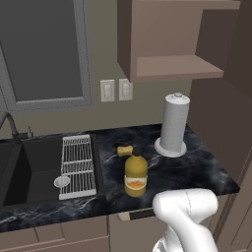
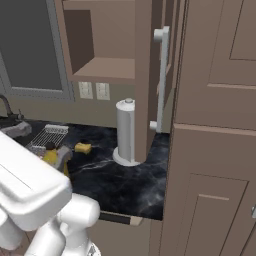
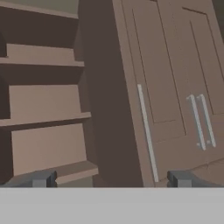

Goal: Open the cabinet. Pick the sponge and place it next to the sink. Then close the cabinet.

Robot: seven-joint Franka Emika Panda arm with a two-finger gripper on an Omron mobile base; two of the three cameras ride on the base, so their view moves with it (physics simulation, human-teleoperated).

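Sponge (image 1: 124,150) on counter (image 1: 197,162), twelve o'clock of bottle (image 1: 136,175): light, squashy, best pinched across short sides; gripper (image 3: 112,178) wide open, empty.

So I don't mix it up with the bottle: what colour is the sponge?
Yellow-tan sponge, with a darker end; left base view shows it best.

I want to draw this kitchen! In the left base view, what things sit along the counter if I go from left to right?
Faucet → sink → white wire rack → sponge → paper towel roll. The yellow bottle stands just in front of the sponge, so its place overlaps.
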